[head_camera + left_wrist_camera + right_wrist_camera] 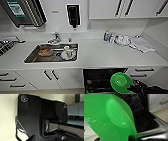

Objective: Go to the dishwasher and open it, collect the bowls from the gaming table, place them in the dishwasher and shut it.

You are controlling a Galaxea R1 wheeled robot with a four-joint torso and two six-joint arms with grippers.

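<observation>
The dishwasher (100, 75) stands open under the counter, its dark interior and racks showing. A small green bowl (89, 82) lies inside it, low on the left. My right gripper (133, 88) comes in from the lower right and is shut on the rim of a wide green bowl (120, 82), which is tilted on edge in front of the opening. In the right wrist view this bowl (109, 121) looms large before the dishwasher's dark rack (137, 104) and steel door edge (154, 130). The gaming table is out of view.
A white counter (100, 55) runs across, with a steel sink (31, 59) holding dishes and a faucet (56, 37) behind it. Cups and bottles (120, 39) and a cloth (142, 45) lie at the right. White black-handled cabinet doors (62, 77) flank the dishwasher.
</observation>
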